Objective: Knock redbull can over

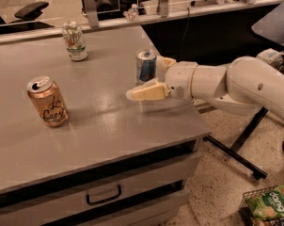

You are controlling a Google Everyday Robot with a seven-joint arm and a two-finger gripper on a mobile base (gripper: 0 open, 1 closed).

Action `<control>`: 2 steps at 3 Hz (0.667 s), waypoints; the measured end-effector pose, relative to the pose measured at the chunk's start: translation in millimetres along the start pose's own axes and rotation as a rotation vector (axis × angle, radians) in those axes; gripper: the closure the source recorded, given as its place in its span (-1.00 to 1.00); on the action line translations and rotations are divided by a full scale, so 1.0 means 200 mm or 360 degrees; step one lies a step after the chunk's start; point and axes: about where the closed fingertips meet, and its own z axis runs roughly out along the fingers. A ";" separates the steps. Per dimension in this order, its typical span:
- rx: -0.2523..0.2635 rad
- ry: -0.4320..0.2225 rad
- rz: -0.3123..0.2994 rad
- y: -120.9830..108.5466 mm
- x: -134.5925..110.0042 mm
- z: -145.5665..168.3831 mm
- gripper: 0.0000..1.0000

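Note:
The redbull can [145, 66], slim, blue and silver, stands upright near the right edge of the grey table [99, 126]. My gripper [147, 79] reaches in from the right on a white arm [236, 86], low over the table. It is open and holds nothing. One tan finger [144, 92] stretches past the can on its near side. The other finger [167, 61] shows just right of and behind the can. The can stands about between them; I cannot tell if it is touched.
An orange-tan can [47, 101] stands at the table's left front. A white-and-green can [74, 41] stands at the back. A drawer handle [103, 195] is below the tabletop. A basket with a green bag [269, 204] sits on the floor at the right, beside black chair legs [236, 149].

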 end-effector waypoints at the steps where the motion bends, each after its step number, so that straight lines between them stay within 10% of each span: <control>1: -0.0024 -0.0078 -0.0012 -0.01 -0.04 0.04 -0.03; 2: -0.0041 -0.0149 -0.0053 -0.02 -0.09 0.04 0.42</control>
